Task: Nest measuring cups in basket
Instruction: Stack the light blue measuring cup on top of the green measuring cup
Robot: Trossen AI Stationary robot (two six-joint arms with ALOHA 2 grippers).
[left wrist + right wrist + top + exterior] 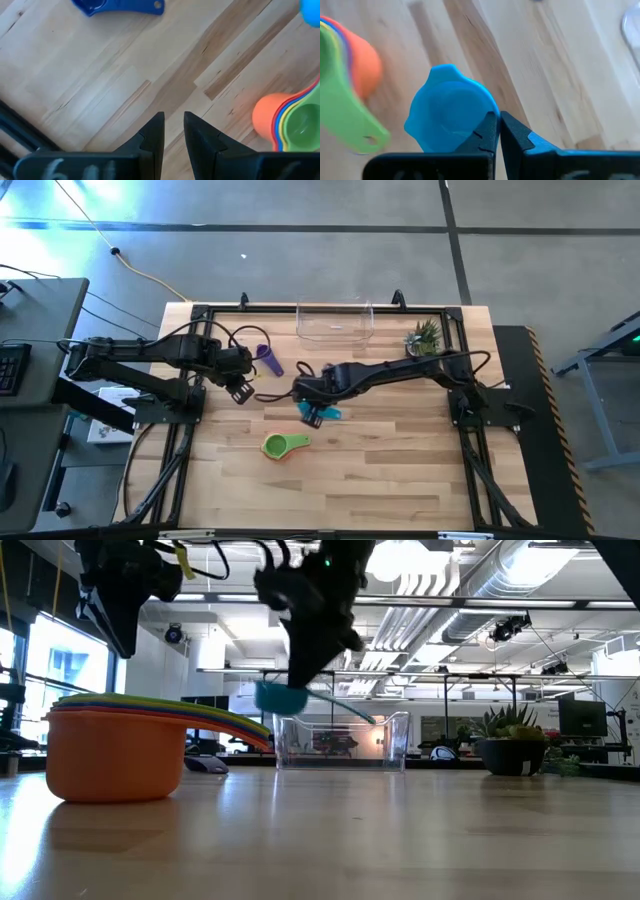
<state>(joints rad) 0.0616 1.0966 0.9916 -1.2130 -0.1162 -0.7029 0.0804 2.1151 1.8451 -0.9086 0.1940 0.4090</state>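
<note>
The basket (335,322) is sitting at the table's (400,480) far edge, near the middle, with the plant (424,338) just to its right. A lone cup (268,360) is lying left of centre, nearer than the basket. The left gripper (240,389) is hovering just near of that cup. The right gripper (318,413) is holding another cup (322,414) above mid-table. The cup stack (281,445) is resting nearer still, slightly left of the held cup.

Dark jointed arms (400,370), black cabling.
</note>
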